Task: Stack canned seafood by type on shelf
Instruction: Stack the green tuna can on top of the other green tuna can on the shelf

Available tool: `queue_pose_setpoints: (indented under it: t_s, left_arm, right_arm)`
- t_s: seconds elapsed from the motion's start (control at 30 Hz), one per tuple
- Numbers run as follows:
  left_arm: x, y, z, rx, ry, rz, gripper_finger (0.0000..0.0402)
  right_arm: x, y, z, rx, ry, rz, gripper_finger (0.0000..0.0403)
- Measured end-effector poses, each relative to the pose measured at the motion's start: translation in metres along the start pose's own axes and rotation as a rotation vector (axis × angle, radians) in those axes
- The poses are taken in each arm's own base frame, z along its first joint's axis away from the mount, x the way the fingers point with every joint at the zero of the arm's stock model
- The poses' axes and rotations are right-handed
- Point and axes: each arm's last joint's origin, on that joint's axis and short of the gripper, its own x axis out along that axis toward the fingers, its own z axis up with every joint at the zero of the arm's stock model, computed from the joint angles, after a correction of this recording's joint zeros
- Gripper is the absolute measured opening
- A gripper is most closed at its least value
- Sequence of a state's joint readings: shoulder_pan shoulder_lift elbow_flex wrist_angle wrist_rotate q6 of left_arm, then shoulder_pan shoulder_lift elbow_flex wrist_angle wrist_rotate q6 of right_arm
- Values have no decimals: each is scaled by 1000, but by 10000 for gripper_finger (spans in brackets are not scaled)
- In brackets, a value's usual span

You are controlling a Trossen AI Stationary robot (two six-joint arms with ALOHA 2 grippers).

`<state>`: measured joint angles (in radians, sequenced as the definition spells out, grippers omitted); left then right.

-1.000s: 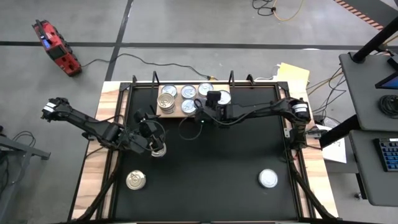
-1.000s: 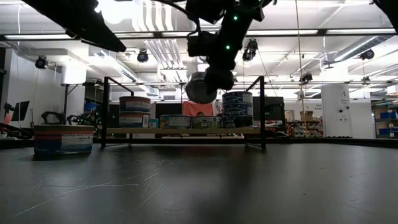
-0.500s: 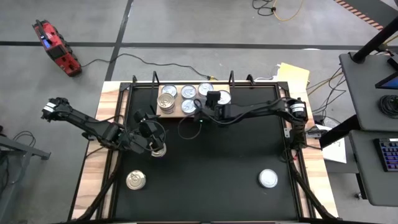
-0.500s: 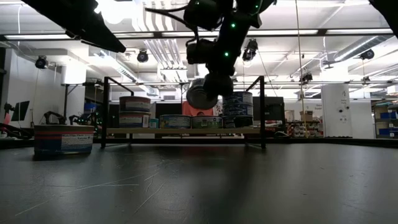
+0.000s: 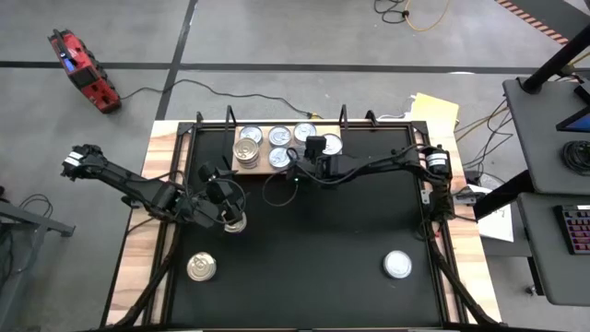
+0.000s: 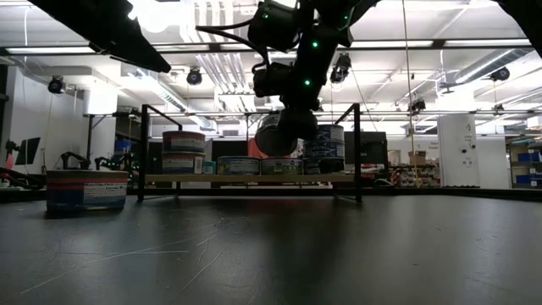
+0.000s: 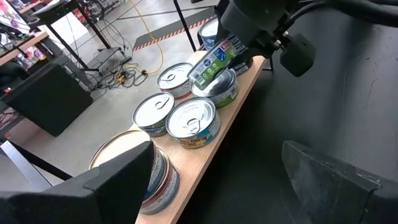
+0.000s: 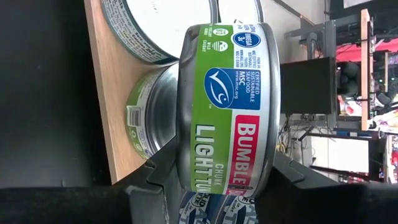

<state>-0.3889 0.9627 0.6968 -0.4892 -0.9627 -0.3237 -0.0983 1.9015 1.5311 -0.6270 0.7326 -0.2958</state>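
Observation:
The wooden shelf [image 5: 263,165] lies at the table's far edge and carries several silver-topped cans, one stack [image 5: 246,150] at its left end. My right gripper [image 5: 297,166] hangs over the shelf's near edge, shut on a green-and-blue labelled tuna can [image 8: 227,93]. That can hovers tilted just over a green-labelled can [image 7: 222,88] on the shelf. My left gripper [image 5: 226,210] stays raised at the left, open, with nothing between its fingers [image 7: 118,180]. A silver-topped can [image 6: 86,191] stands on the table below it. My right gripper pinches the tuna can by its two flat ends [image 8: 185,155], one finger [image 8: 158,183] on each. It comes slanting down from the table's right side. The can is turned on its edge, label wall outward, lifted clear of the table and close above the shelf's cans.
A gold-topped can [image 5: 201,267] and a silver-topped can [image 5: 397,265] stand on the black table near its front. A black frame with upright posts [image 6: 141,152] [image 6: 357,151] surrounds the shelf. Cables trail from the right arm over the table's middle.
My right gripper has sunk toward the shelf with the tuna can, which stays tilted on its edge and now hangs just over the shelf's cans.

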Motion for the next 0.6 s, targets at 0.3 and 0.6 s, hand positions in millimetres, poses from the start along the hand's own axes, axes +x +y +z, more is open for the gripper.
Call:
queue_pose_setpoints:
  t_s: [0.3,0.6]
  left_arm:
    - [0,0,0,0,0,0,338]
    - [0,0,0,0,0,0,338]
  right_arm:
    - [0,1,0,13,-8,33,136]
    - [0,1,-1,12,4,36,136]
